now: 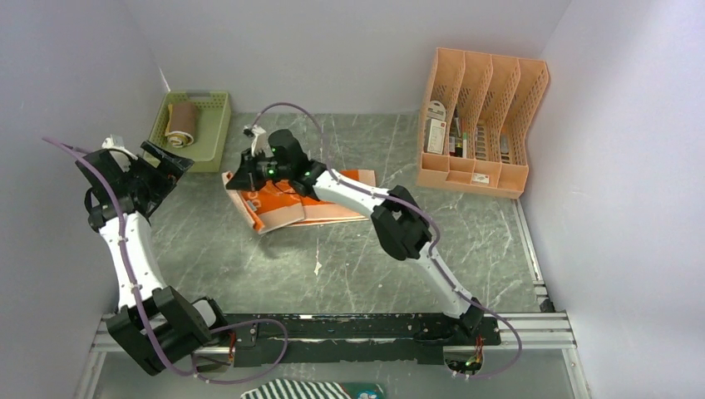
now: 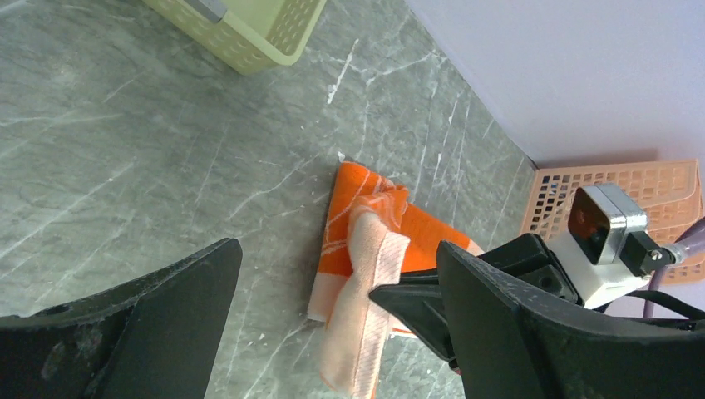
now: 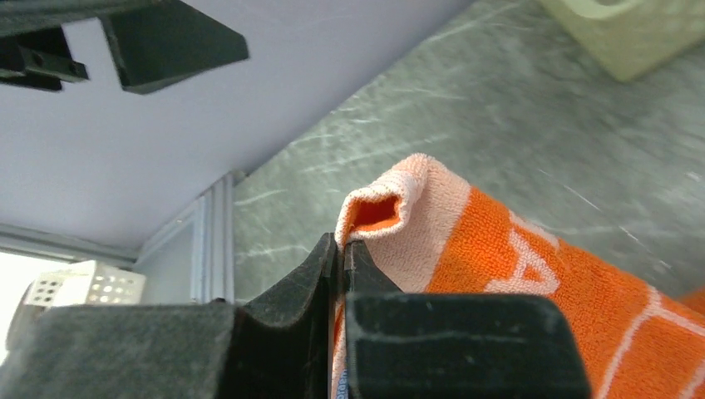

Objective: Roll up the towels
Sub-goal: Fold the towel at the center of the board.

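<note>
The big towel is looped terry, orange with a peach border and white lines. It lies folded flat on the middle of the worktop, with its left edge lifted into a soft curl. The right jaws are closed tight, pinching that curled fold. The small tan towel lies rolled in the pale green lattice basket at the back left. The left jaws are spread wide and hold nothing, near the basket. A slotted orange plastic rack at the back right holds small items.
</note>
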Controlling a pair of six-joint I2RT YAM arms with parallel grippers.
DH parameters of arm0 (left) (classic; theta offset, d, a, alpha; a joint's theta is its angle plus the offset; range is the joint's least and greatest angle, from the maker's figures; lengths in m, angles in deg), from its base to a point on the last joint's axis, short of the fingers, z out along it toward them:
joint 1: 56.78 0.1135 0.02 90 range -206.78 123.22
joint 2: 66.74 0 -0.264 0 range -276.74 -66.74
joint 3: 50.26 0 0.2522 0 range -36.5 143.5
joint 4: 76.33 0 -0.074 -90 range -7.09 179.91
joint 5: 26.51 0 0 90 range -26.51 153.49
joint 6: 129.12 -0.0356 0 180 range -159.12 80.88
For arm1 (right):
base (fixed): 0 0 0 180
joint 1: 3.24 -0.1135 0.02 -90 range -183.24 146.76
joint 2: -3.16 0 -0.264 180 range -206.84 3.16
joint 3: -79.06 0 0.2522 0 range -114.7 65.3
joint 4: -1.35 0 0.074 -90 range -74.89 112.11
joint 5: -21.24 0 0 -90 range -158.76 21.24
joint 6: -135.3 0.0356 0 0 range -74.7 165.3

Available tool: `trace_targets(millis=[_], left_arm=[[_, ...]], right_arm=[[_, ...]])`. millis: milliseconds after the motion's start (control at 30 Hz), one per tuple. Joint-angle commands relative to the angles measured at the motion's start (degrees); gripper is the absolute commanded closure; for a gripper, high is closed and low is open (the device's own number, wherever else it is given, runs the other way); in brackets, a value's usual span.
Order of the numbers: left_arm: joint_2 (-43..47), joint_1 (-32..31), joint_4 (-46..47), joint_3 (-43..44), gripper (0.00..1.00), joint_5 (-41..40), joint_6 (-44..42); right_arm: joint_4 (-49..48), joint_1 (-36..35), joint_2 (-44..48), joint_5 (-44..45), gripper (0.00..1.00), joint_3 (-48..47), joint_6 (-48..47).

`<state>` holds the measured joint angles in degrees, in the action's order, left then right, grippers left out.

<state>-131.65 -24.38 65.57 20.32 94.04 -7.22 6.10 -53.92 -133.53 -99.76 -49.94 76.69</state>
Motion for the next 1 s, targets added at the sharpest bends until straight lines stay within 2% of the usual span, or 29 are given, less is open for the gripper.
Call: trace_targets(millis=[0,167,267,433,733,967], left_arm=[[1.9,2.2,-2.9,0.3,0.01,1.8,-1.4],[1.9,2.9,-2.6,0.4,0.01,2.3,-1.0],[1.6,3.5,-2.7,0.6,0.01,2.5,-0.7],[1.4,3.8,-3.3,0.9,0.01,2.3,-1.3],[0.6,3.9,-3.4,0.0,0.01,3.2,-2.4],[0.1,3.9,-2.9,-0.5,0.01,3.5,-2.7]], right_arm=[[-4.0,-0.9,-1.8,-5.9,1.00,-9.2,4.0],[-7.6,-0.6,-2.0,-6.8,1.00,-14.4,5.8],[-12.2,-0.2,-3.2,-7.5,1.00,-18.0,10.0],[-14.2,0.5,-6.2,-7.5,1.00,-24.3,13.2],[-18.0,3.6,-4.5,-8.1,1.00,-14.6,15.7],[-19.0,7.9,-3.2,-12.4,1.00,-6.4,17.4]])
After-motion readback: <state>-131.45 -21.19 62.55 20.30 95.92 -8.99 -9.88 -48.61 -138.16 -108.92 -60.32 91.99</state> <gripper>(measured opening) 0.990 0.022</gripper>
